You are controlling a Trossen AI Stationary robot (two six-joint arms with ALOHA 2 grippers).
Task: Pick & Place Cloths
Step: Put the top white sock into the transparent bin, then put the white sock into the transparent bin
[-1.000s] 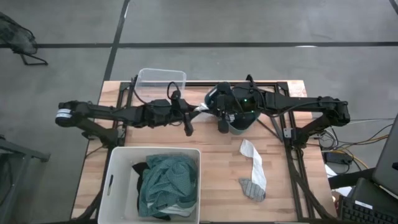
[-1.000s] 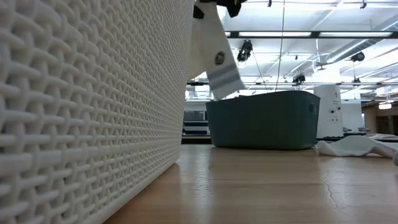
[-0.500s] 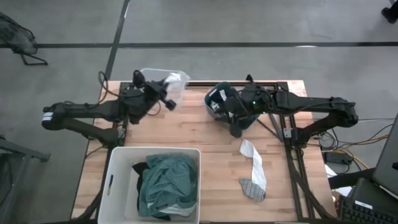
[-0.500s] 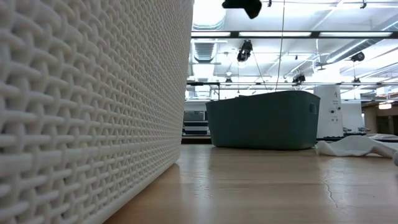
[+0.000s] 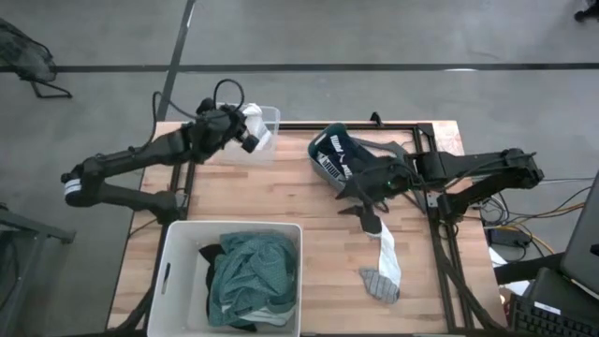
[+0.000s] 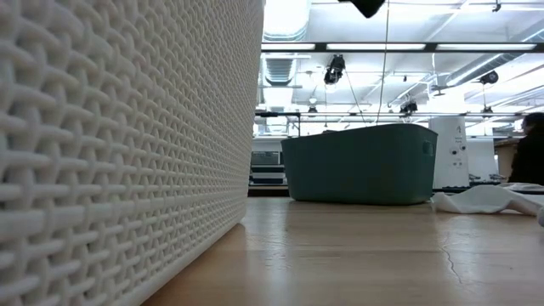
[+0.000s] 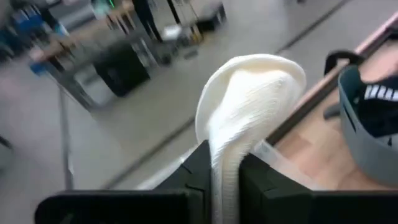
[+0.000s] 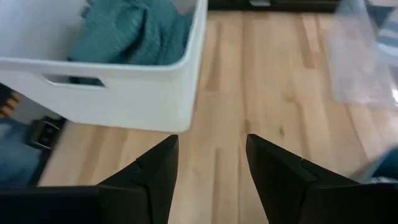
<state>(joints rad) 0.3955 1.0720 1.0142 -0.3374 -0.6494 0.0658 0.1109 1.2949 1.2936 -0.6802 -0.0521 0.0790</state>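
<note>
My left gripper (image 5: pixel 251 131) is at the table's far left, over a clear plastic box (image 5: pixel 267 120), and is shut on a white cloth (image 7: pixel 249 106). My right gripper (image 5: pixel 367 208) hangs open above the table's middle right, with bare wood between its fingers (image 8: pixel 211 168). Just nearer than it, a white and grey sock (image 5: pixel 382 253) lies flat on the wood. The teal basket (image 6: pixel 357 161) stands at the far middle with a dark, white-lettered cloth (image 5: pixel 328 159) inside. The white tub (image 5: pixel 168 271) at the near left holds a teal cloth (image 5: pixel 248 271) and a black one. My left gripper pinches the white cloth between its two fingers (image 7: pixel 199 168), at a narrow gathered part (image 7: pixel 225 155). The cloth bulges in a rounded fold beyond the fingertips and is clear of the table. How many layers it has, I cannot tell.
Bare wood lies between the tub, the basket and the sock. The tub's woven wall (image 6: pixel 127 127) fills the left of the low view. The arms' frames run along the table's left and right edges. A person shows far off at the room's right (image 6: pixel 527 153).
My left gripper has swung from the table's middle toward the far left corner, carrying the white cloth away to above the clear box. My right gripper has left that cloth and gone from beside the teal basket toward the near edge, stopping over the sock's far end.
</note>
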